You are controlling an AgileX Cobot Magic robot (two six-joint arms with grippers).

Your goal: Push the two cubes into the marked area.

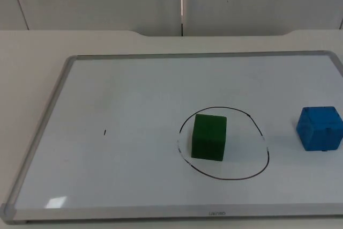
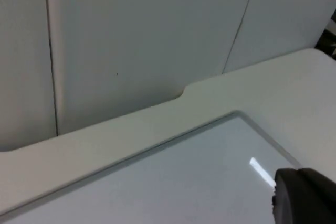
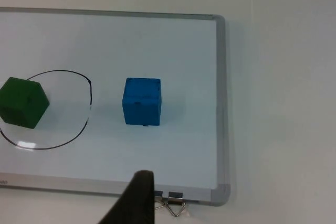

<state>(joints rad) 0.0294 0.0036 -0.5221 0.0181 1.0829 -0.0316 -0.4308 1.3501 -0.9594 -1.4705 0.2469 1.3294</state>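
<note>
whiteboard (image 1: 134, 95) | green cube (image 1: 209, 137) in circle (image 1: 261, 132) | blue cube (image 1: 320, 128) outside | gripper state unclear

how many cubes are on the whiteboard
2. The green cube sits inside the drawn black circle. The blue cube stands outside it, between the circle and the whiteboard's right edge.

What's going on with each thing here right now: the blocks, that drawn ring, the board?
green cube: inside the drawn ring, upright.
blue cube: outside the ring, on the board near its right edge.
drawn ring: black line, holds one cube.
whiteboard: flat on the table.
binder clip: on the board's edge.
</note>
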